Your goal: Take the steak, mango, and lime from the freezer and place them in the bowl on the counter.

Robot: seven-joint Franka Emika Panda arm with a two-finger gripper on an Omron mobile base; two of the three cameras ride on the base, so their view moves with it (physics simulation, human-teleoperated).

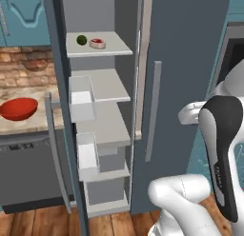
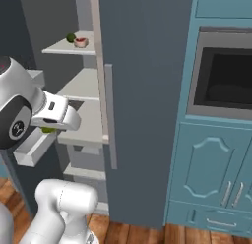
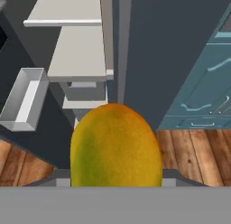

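1. The mango (image 3: 116,146), yellow-orange with a green patch, stands upright, filling the hand view's lower middle.
2. The lime (image 1: 82,39), dark green, sits on the freezer (image 1: 190,63) top shelf, left of the steak (image 1: 97,43).
3. The glossy red bowl (image 1: 18,108) rests on the beige tabletop (image 1: 28,94), left of the open freezer.

Kitchen surroundings, right now

A dark built-in oven (image 2: 224,73) sits in teal cabinets (image 2: 211,164), drawer (image 2: 216,221) at their foot; grey dishwasher (image 1: 26,171) stands above wooden floor (image 1: 38,221), red brick wall (image 1: 24,66) behind.
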